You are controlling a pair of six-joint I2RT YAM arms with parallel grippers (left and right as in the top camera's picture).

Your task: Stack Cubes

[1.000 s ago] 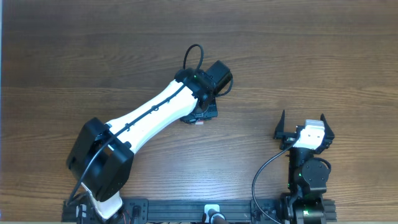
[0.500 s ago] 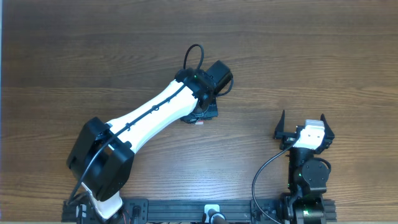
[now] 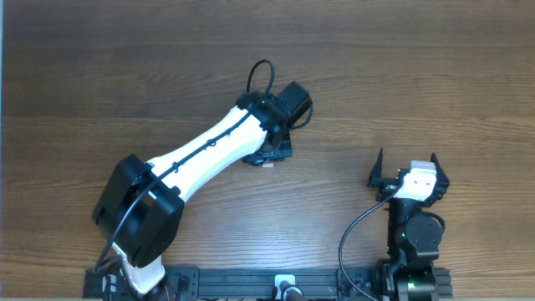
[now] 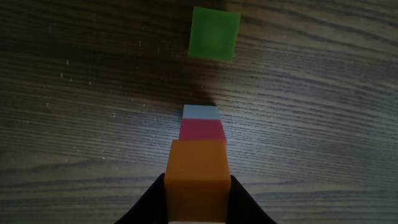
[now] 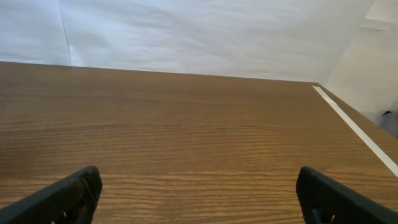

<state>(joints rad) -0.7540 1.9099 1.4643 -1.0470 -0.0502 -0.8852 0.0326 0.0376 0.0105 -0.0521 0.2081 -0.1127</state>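
The left jaws squeeze the orange cube (image 4: 198,177) on two flat sides. It looks light, hard and smooth: grip mid-side. The right jaws, at four o'clock from them, stand apart.

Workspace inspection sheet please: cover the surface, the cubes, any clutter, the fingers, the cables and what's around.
Surface: wood table, bare grain, no marks seen.
Job's things: orange cube held by the left gripper; red cube and grey cube line up just beyond it, apparently stacked beneath; green cube lies apart on the table.
Clutter: nothing seen.
Grippers: left gripper fingers shut on the orange cube; right gripper fingers open, holding nothing, over bare table.
Cables: black loop at the left arm's wrist; black cable beside the right arm.
Surroundings: white wall behind the table.
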